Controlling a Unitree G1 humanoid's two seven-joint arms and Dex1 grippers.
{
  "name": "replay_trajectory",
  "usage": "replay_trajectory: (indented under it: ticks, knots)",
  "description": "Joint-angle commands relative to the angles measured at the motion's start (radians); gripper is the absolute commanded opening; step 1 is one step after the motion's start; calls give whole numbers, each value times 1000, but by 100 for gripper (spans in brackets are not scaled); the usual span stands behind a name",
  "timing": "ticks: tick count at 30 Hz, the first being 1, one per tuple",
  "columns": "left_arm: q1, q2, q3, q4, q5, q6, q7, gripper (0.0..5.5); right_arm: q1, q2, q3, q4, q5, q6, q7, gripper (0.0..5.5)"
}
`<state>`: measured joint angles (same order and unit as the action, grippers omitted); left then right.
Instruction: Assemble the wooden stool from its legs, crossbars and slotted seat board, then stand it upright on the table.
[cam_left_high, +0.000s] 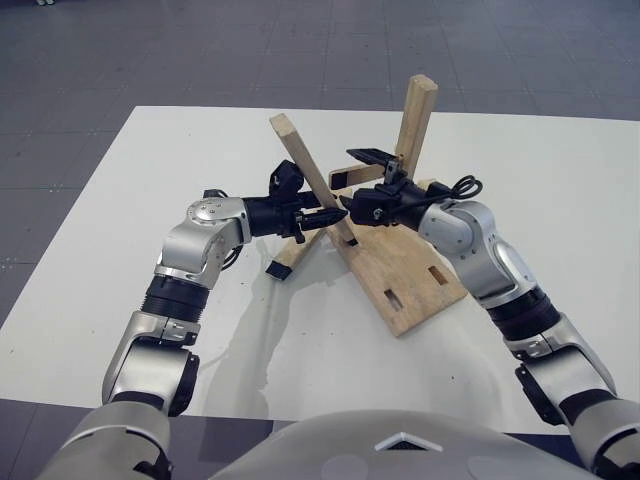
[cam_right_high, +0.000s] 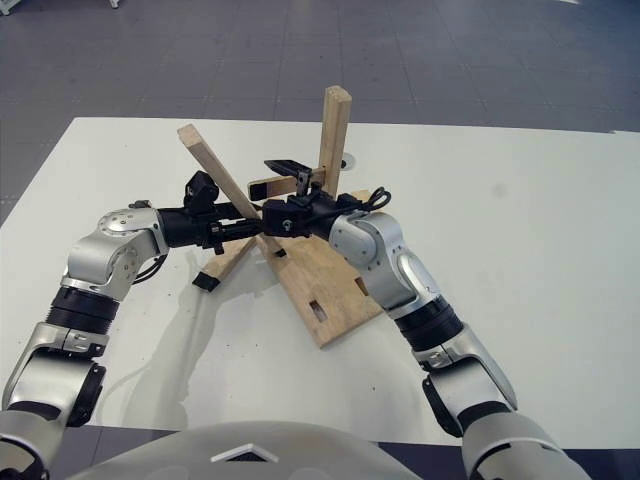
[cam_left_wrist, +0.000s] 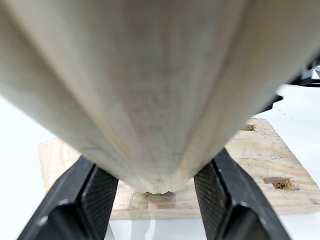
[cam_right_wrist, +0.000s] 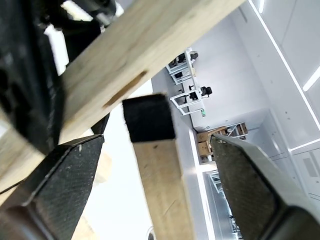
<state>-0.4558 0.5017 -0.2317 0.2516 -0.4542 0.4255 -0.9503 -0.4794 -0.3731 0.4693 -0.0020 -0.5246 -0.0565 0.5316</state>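
Observation:
The slotted seat board (cam_left_high: 415, 285) lies flat on the white table (cam_left_high: 120, 230). Two wooden legs rise from it: one leans to the left (cam_left_high: 300, 160), the other stands nearly upright (cam_left_high: 416, 110). My left gripper (cam_left_high: 335, 213) is shut on the leaning leg (cam_left_wrist: 150, 75) low down, near the board, one finger (cam_left_wrist: 75, 200) on each side. My right gripper (cam_left_high: 358, 183) is open around a black-tipped crossbar (cam_right_wrist: 160, 185) beside the upright leg, its fingers (cam_right_wrist: 65, 190) apart from the wood. Another black-tipped piece (cam_left_high: 290, 255) lies on the table under the leaning leg.
Open slots (cam_left_high: 437, 275) show on the near part of the seat board. White table surface extends to the left (cam_left_high: 90, 300) and far right (cam_left_high: 580, 200). Grey floor lies beyond the table's far edge (cam_left_high: 300, 108).

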Motion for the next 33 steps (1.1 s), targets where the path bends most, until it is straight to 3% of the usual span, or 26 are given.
replay_trajectory:
  ticks: [1,6,11,16,21,26,33]
  knots:
    - [89,36,-81,51,122,67,12,205,24,-26,-17,-29,15,-3,29,389]
    - [98,46,-91,43,124,74,-3,205,30,-33,-45,-76,37,11,41,389]
    - [80,65,-114,44,136,80,-25,205,30,14,-145,-193,154,132,55,389]
    - [79,65,-115,50,126,87,-28,205,-2,145,-264,-318,316,427,18,389]
    - [87,59,-108,48,117,93,-23,205,-43,340,-332,-294,456,805,-76,389]
    - [92,51,-113,42,110,100,-27,205,-77,368,-333,-244,494,897,-122,309]
    - [94,40,-116,48,88,123,-46,205,-87,359,-293,-164,502,867,-149,174]
